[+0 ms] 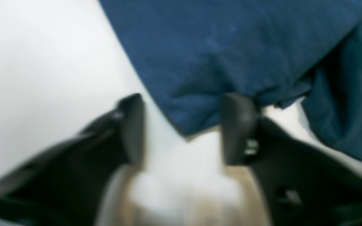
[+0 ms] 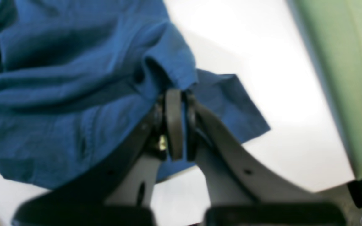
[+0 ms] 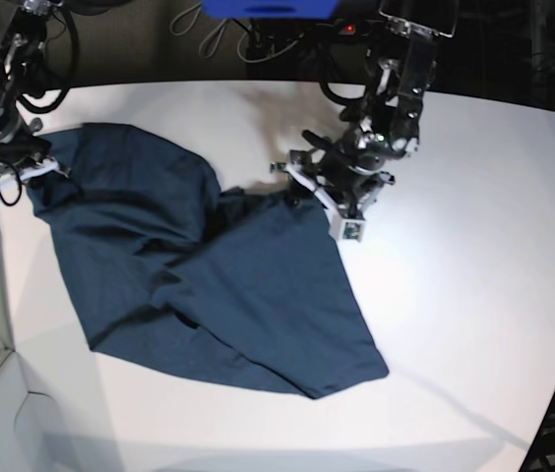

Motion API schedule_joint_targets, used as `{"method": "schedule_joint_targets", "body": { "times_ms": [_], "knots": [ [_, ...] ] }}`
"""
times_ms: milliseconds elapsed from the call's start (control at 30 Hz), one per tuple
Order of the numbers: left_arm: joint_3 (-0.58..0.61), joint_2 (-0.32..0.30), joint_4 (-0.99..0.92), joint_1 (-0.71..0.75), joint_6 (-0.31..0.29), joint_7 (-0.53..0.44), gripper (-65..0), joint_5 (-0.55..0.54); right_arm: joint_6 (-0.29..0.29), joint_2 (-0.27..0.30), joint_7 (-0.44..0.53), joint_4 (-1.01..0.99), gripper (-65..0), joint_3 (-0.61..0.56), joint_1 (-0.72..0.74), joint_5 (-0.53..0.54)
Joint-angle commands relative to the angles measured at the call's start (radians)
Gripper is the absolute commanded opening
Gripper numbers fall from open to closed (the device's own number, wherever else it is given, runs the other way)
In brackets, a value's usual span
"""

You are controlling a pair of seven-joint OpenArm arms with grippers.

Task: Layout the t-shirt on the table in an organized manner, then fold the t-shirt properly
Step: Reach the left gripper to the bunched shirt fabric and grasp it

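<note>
- Spreading stage: shirt [image 3: 209,285] lies rumpled, partly unfolded, on table [image 3: 474,246].
- Right gripper [image 2: 181,125] pinches a shirt edge.
- Left gripper [image 1: 182,128] gapes astride a shirt corner, nothing pinched.
- Next, likely: left clamps that corner, right lets go.

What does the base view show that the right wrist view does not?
Only the base view shows the whole t-shirt spread out but rumpled, and the left gripper at its far corner. Only the right wrist view shows the right gripper pinched shut on a fold of cloth, beside a green panel. Both show blue fabric on the white table.
</note>
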Motion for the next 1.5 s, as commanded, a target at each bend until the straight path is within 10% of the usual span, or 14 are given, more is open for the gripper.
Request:
{"method": "schedule_joint_targets", "body": {
  "times_ms": [0, 100, 600, 1067, 1467],
  "knots": [
    [0.008, 0.004, 0.015, -0.016, -0.004, -0.016, -42.4, -0.008, 0.002, 0.014, 0.017, 0.017, -65.0, 0.000, 0.010, 0.005],
    [0.001, 0.004, 0.010, -0.022, 0.002, -0.016, -65.0, -0.008, 0.002, 0.013, 0.020, 0.017, -65.0, 0.000, 0.011, 0.005],
    [-0.244, -0.062, 0.181, -0.131, 0.004, -0.007, -64.5, -0.008, 0.002, 0.069, 0.025, -0.178, -65.0, 0.002, 0.070, 0.005],
    [-0.279, -0.103, -0.223, -0.478, 0.002, -0.014, -64.1, -0.008, 0.002, 0.129, 0.018, -0.236, -63.1, -0.001, 0.125, 0.005],
    [-0.281, -0.103, -0.091, -0.413, -0.001, -0.005, -14.2, -0.009, 0.066, 0.108, 0.018, -0.227, -43.1, 0.000, 0.096, 0.005]
  ]
}}
